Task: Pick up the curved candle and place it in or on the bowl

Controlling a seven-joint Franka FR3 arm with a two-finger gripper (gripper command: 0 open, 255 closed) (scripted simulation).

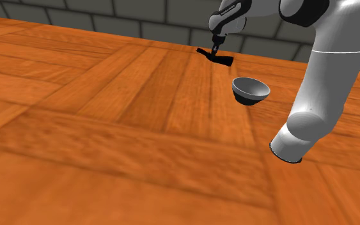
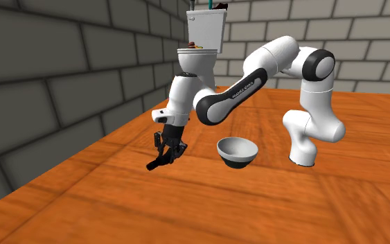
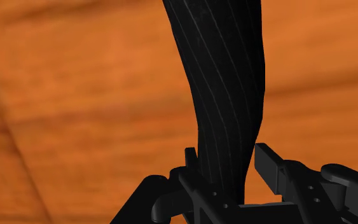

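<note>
A black, ribbed, curved candle [image 3: 225, 95] is clasped between my gripper's [image 3: 228, 175] two black fingers [image 3: 274, 167]. In the shoulder view the gripper [image 1: 216, 46] hangs near the far wall with the candle [image 1: 215, 57] slanting out below it, low over the wooden surface. I cannot tell whether the candle touches the wood. A grey bowl [image 1: 250, 89] with a dark underside stands upright a short way off, towards the arm's base. In the second exterior view the gripper [image 2: 167, 147] and candle [image 2: 158, 162] are left of the bowl [image 2: 237, 151].
The orange wooden plank surface [image 1: 108, 128] spreads wide towards the shoulder view's left and front. A grey block wall [image 1: 108, 16] runs along its far edge. A white toilet [image 2: 203, 41] stands behind the arm. The arm's white base [image 2: 303, 149] rises right of the bowl.
</note>
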